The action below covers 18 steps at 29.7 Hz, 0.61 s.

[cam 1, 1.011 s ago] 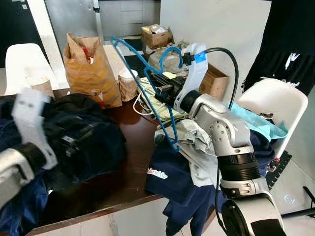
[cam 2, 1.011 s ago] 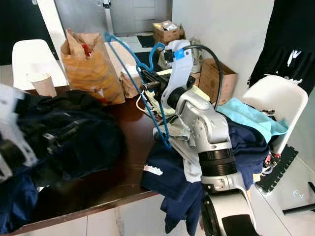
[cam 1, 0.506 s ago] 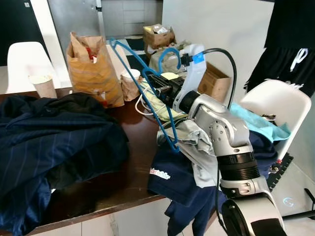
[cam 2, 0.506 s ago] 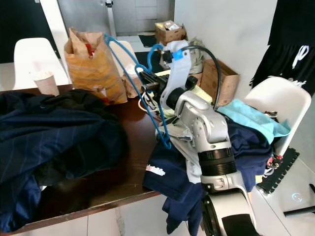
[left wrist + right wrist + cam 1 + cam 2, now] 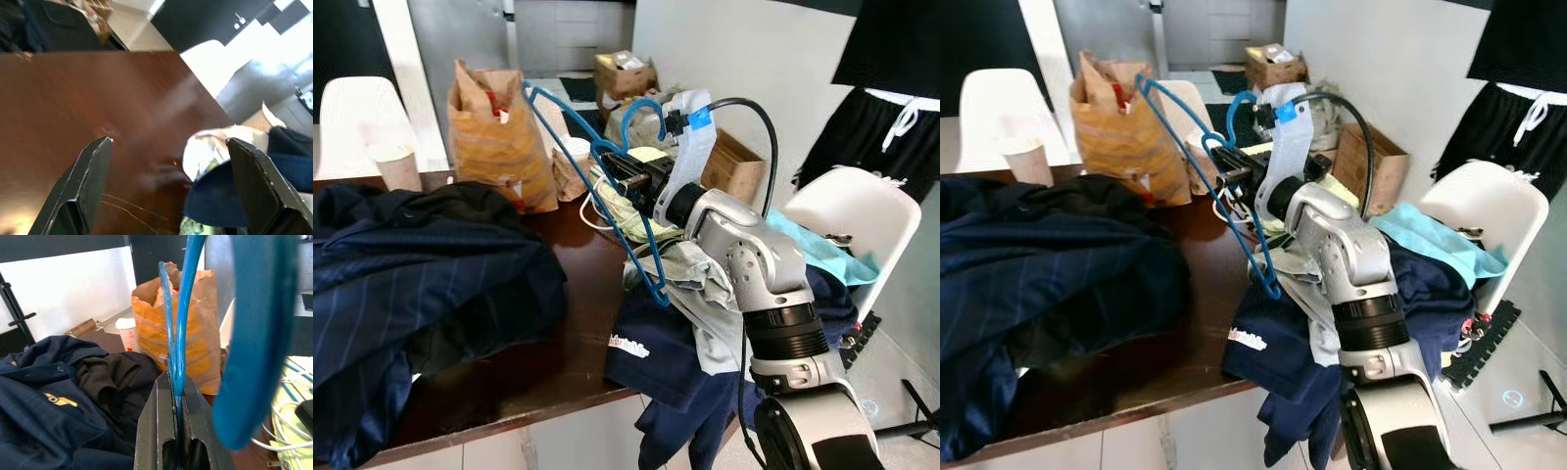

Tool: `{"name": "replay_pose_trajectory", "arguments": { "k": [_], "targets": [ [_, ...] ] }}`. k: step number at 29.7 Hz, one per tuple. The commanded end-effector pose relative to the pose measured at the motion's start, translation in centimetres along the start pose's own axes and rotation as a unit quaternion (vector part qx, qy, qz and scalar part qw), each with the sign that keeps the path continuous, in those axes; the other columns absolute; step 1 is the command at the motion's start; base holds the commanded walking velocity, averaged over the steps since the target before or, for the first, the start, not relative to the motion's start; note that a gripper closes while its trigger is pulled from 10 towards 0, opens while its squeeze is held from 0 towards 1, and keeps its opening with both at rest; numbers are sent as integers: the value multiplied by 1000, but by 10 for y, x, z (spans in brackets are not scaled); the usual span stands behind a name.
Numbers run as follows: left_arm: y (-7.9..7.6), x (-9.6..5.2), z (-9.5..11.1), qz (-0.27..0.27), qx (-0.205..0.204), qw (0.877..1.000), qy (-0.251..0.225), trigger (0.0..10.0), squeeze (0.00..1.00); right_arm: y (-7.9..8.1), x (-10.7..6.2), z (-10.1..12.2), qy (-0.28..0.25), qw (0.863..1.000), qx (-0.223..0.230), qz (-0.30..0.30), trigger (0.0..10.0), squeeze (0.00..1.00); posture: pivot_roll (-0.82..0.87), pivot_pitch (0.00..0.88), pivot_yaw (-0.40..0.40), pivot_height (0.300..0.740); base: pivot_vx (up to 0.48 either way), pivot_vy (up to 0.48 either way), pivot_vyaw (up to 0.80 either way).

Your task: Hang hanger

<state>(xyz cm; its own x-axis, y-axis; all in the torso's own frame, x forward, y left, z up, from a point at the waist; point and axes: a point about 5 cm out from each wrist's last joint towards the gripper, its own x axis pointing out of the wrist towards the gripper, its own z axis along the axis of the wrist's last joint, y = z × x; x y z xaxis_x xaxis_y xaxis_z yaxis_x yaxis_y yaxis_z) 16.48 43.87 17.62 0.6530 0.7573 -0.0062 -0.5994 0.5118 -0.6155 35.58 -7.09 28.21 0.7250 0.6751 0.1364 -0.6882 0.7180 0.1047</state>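
We see a blue hanger (image 5: 607,186) near the middle of the left eye view, a little above center. It is thin and made of bright blue plastic or coated wire, with a broad curved hook (image 5: 641,108) at the top. It sits raised above the brown table, tilted, one long arm running to the upper left toward the paper bag and another dropping down to a rounded corner at center frame. In the right wrist view the hanger (image 5: 178,323) rises up the middle of the frame, its thin bars pinched between two black fingers (image 5: 156,431), and the blurred hook looms at the upper right.
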Motion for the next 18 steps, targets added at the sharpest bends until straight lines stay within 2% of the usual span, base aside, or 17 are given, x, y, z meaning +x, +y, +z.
{"name": "replay_pose_trajectory", "arguments": {
  "k": [1, 5, 6, 9, 11, 14, 18],
  "targets": [
    [-9, 6, 1, -26, -1, 1000, 1, 10000, 0, -2, -2, 1, 2, 1000, -1, -4, 10000, 0, 38, 34, -53, 740, 0, 0, 0],
    [-18, 12, -7, -55, -2, 998, 20, 10000, 0, -3, -4, 2, 3, 1000, -3, -6, 10000, 0, 34, 38, -56, 740, 0, 0, 0],
    [-28, 14, -15, -83, 1, 996, 41, 10000, 0, -4, -4, 2, 4, 1000, -4, -6, 10000, 0, 28, 41, -56, 740, 0, 0, 0],
    [-35, 15, -22, -103, 3, 993, 54, 10000, 0, -4, -5, 2, 5, 1000, -5, -6, 10000, 0, 24, 43, -53, 740, 0, 0, 0],
    [-44, 13, -40, -132, 9, 988, 85, 10000, 0, -4, -6, 3, 6, 1000, -7, -9, 10000, 0, 17, 46, -50, 740, 0, 0, 0],
    [-42, 10, -52, -130, 15, 986, 103, 10000, 0, -4, -6, 3, 7, 1000, -7, -10, 10000, 0, 12, 48, -51, 740, 0, 0, 0],
    [-39, 9, -55, -127, 17, 986, 109, 10000, 0, -4, -6, 3, 8, 1000, -8, -11, 10000, 0, 12, 48, -51, 740, 0, 0, 0]
  ]
}}
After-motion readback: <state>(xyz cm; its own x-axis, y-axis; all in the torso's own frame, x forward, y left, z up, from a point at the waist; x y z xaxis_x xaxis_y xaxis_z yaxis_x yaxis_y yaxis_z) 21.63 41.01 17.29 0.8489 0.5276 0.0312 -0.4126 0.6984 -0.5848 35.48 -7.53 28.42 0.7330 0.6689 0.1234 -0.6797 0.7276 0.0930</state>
